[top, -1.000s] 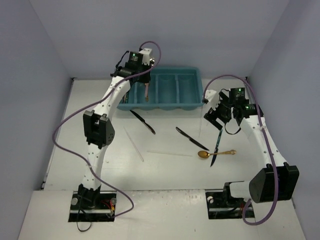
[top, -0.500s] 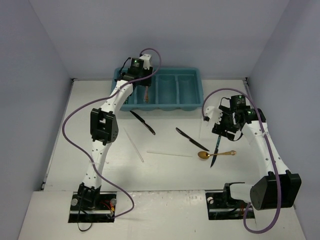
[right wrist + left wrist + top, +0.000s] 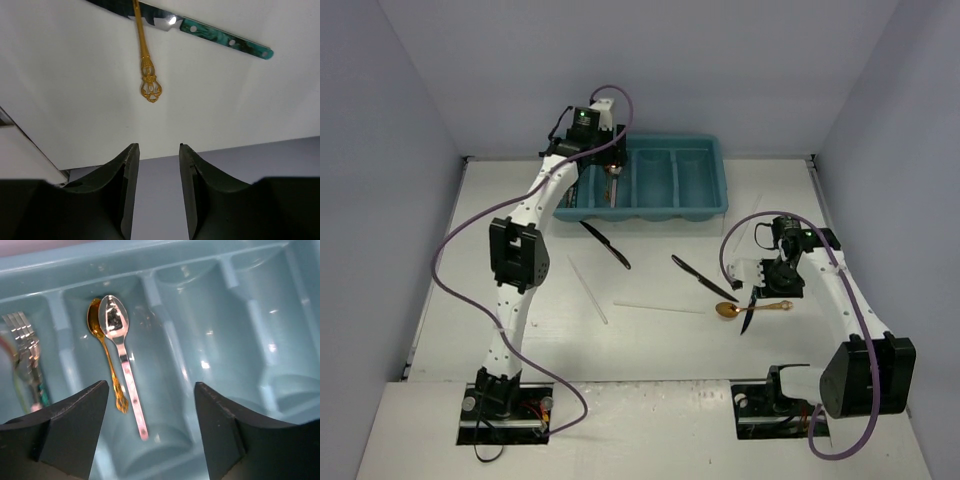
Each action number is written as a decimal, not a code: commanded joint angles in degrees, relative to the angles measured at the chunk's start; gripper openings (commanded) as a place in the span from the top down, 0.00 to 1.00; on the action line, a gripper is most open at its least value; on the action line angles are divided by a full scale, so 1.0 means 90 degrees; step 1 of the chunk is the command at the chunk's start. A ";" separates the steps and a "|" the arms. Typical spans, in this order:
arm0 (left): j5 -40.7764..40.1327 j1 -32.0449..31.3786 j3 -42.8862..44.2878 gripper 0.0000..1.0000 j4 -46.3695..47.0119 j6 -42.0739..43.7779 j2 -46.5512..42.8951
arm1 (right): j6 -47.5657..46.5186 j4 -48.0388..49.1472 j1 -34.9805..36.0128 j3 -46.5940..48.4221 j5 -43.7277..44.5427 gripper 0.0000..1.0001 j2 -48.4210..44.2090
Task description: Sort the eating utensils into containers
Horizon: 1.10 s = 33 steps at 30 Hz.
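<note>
The teal cutlery tray (image 3: 670, 212) stands at the back. My left gripper (image 3: 612, 172) hovers over its left part, open and empty (image 3: 151, 385). Below it, a gold spoon (image 3: 107, 362) and a silver spoon (image 3: 120, 345) lie in the second compartment, and silver forks (image 3: 22, 335) lie in the leftmost. My right gripper (image 3: 756, 285) is open and empty (image 3: 157, 146) well above the table. Beside it lie a gold spoon (image 3: 726, 310) (image 3: 144, 60) and a dark knife (image 3: 748, 316) with a green marbled handle (image 3: 220, 36), crossing each other.
Two more black knives (image 3: 606, 245) (image 3: 704, 278) lie in front of the tray. Pale sticks (image 3: 588, 290) (image 3: 660, 307) lie mid-table. The two right tray compartments (image 3: 215, 335) show nothing inside. Grey walls enclose the table on three sides.
</note>
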 commanded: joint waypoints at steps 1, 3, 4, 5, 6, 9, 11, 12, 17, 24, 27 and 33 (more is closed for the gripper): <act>0.0320 0.0127 -0.0229 0.34 0.0077 -0.0272 -0.1867 | -0.0468 -0.0453 -0.0038 -0.0054 0.0272 0.67 0.0183; 0.0394 0.0149 -0.0662 0.33 0.0067 -0.0239 -0.2283 | -0.0491 -0.0527 -0.0043 -0.0060 0.0233 0.68 0.0298; 0.0422 0.0161 -0.0896 0.33 0.0067 -0.0223 -0.2490 | -0.0516 -0.0547 -0.0043 -0.0072 0.0203 0.69 0.0328; 0.0467 0.0182 -0.1070 0.33 0.0067 -0.0226 -0.2613 | -0.0549 -0.0563 -0.0041 -0.0095 0.0168 0.69 0.0353; 0.0531 0.0211 -0.1235 0.33 0.0066 -0.0247 -0.2755 | -0.0600 -0.0562 -0.0032 -0.0133 0.0100 0.69 0.0358; 0.0666 0.0273 -0.1744 0.33 0.0057 -0.0365 -0.3240 | -0.0677 -0.0544 0.0051 -0.0194 -0.0289 0.66 0.0485; 0.0743 0.0319 -0.1997 0.33 0.0057 -0.0390 -0.3449 | -0.0454 -0.0534 0.0143 -0.0165 -0.0479 0.64 0.0798; 0.0778 0.0353 -0.2157 0.31 0.0057 -0.0398 -0.3520 | -0.0393 -0.0534 0.0153 -0.0155 -0.0568 0.63 0.0904; 0.0880 0.0478 -0.2631 0.25 -0.0082 -0.0198 -0.3871 | -0.0195 -0.0378 0.0194 -0.0056 -0.1034 0.61 0.1337; 0.1045 0.0829 -0.2938 0.24 -0.0236 -0.0215 -0.4005 | -0.0108 0.0017 0.0292 -0.0207 -0.1200 0.61 0.1713; 0.1167 0.0978 -0.2947 0.24 -0.0246 -0.0355 -0.3995 | -0.0087 0.0191 0.0328 -0.0333 -0.1193 0.60 0.1759; 0.1273 0.1171 -0.2891 0.24 -0.0265 -0.0568 -0.3924 | 0.0012 0.0821 0.0335 -0.0796 -0.1115 0.60 0.1671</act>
